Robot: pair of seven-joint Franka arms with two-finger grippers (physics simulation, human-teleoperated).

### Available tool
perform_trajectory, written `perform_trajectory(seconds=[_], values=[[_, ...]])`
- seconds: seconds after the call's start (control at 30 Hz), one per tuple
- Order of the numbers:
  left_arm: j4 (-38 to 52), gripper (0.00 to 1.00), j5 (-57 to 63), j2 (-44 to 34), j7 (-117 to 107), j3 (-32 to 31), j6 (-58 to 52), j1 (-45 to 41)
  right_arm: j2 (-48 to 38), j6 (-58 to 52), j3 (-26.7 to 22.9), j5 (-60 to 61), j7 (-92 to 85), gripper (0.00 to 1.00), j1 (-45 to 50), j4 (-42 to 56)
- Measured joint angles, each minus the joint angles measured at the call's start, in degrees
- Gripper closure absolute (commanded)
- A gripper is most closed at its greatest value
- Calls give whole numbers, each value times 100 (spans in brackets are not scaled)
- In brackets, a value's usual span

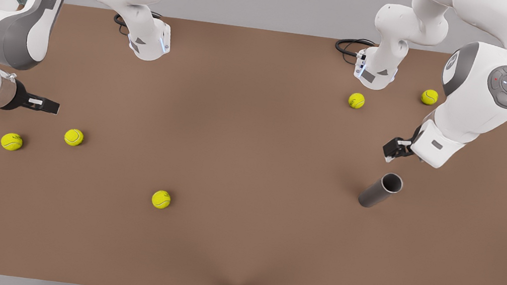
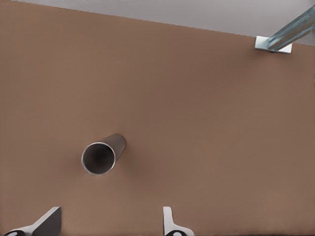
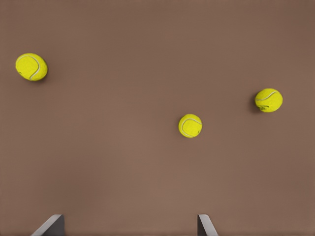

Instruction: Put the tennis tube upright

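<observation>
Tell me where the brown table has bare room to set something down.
The widest bare stretch of the brown table runs between the two arm bases and the near edge, bordered by the upright grey tennis tube and a yellow tennis ball. It is busier near the left gripper and the right gripper, where balls cluster.

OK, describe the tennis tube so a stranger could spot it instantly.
Start at the brown table, on the front view's right, just below the left gripper that hangs open above it. There stands the tennis tube: a plain grey cylinder, upright, its dark open mouth facing up. Everything else loose on the table is a yellow ball.
</observation>
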Motion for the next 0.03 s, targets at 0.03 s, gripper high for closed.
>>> perform_trajectory(seconds=[0.03], values=[[0,0,0,1,124,0,0,0,0,2,0,-1,1,0,0,0]])
